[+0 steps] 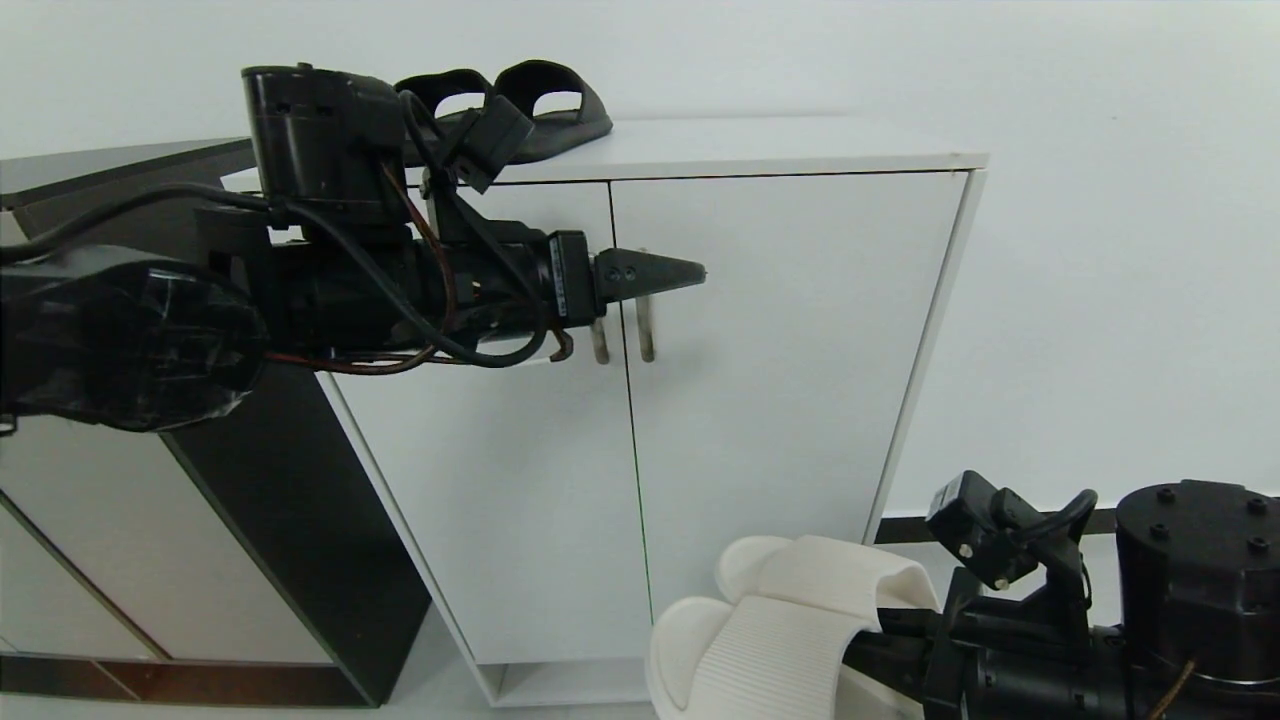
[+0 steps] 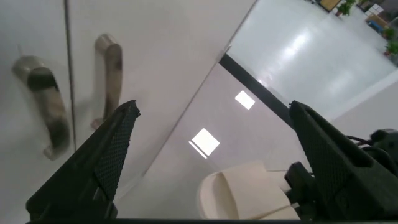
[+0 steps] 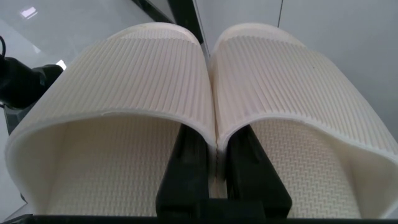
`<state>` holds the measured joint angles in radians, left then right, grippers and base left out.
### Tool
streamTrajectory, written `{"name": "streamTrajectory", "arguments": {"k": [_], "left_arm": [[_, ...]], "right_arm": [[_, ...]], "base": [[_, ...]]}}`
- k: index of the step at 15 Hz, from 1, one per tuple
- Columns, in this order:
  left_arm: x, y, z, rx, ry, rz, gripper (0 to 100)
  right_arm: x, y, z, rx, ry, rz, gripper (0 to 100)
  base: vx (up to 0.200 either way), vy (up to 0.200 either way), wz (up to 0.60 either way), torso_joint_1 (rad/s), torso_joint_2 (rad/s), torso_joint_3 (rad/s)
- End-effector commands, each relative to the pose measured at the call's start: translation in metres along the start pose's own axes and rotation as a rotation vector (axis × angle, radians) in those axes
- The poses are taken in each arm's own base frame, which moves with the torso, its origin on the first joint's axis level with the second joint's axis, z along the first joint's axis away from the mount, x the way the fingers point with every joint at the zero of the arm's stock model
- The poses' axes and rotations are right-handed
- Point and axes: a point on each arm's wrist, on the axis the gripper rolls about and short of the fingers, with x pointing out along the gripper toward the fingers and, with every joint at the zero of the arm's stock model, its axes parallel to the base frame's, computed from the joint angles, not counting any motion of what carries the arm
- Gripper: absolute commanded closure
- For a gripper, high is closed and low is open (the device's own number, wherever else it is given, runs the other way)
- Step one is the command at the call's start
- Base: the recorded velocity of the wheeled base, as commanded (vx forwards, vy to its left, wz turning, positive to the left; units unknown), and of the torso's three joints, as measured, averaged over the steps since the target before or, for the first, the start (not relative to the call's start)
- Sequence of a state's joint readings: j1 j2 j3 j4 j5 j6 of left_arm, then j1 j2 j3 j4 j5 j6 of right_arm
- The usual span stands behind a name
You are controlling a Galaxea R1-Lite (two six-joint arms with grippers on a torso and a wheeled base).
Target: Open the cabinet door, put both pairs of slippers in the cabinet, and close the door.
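The fingers of the left gripper (image 1: 668, 273) are spread wide with nothing between them, held level in front of the white cabinet (image 1: 800, 150), at the height of the upper part of its two handles. In the left wrist view the gap of the left gripper (image 2: 214, 112) takes in only bare door panel and floor. The left door handle (image 2: 43, 106) and the right door handle (image 2: 109, 78) lie off to the outer side of one finger (image 2: 106, 162), the right one just past its tip. I cannot tell whether that finger touches it. Both cabinet doors are shut, and the seam between the left door (image 1: 500, 450) and the right door (image 1: 780, 400) runs straight down between the handles (image 1: 645, 335). The black slippers (image 1: 520, 105) lie side by side on top of the cabinet, towards its left end, partly behind the left arm. The fingers of the right gripper (image 3: 217, 186) are closed on the white slippers (image 3: 149, 93). One finger reaches under each strap, and the inner edges of the two slippers are pinched together between them. The head view shows the white slippers (image 1: 790, 620) low in front of the cabinet's right door, toes towards the door, carried off the floor at the end of the right arm. A dark cabinet (image 1: 300, 500) stands against the white one on its left.
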<state>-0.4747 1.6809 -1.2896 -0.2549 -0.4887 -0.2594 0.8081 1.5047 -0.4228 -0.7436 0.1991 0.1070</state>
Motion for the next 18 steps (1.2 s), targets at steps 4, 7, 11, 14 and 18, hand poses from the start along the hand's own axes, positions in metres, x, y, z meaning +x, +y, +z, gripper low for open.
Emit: {"name": "streamTrajectory", "arguments": {"k": [4,7,11,14,18], "left_arm": [[0.013,0.017,-0.005,-0.017,0.016,0.033,0],[0.021,0.026,-0.006,-0.020,0.015,0.062,0],[0.029,0.039,-0.008,-0.017,-0.003,0.086,0],[0.033,0.041,-0.010,-0.020,0.003,0.084,0],[0.035,0.038,-0.011,-0.020,0.009,0.075,100]], "right_arm": [[0.001,0.000,-0.001,0.001,0.005,0.002,100],[0.002,0.000,-0.002,-0.001,0.010,0.001,100],[0.002,0.001,-0.002,-0.004,0.012,0.005,100],[0.002,0.001,-0.002,-0.004,0.012,0.007,100],[0.002,0.002,-0.003,-0.005,0.014,0.009,100]], "base": [[0.000,0.000,0.00,0.000,0.00,0.000],[0.000,0.000,0.00,0.000,0.00,0.000],[0.000,0.000,0.00,0.000,0.00,0.000],[0.000,0.000,0.00,0.000,0.00,0.000],[0.000,0.000,0.00,0.000,0.00,0.000]]}}
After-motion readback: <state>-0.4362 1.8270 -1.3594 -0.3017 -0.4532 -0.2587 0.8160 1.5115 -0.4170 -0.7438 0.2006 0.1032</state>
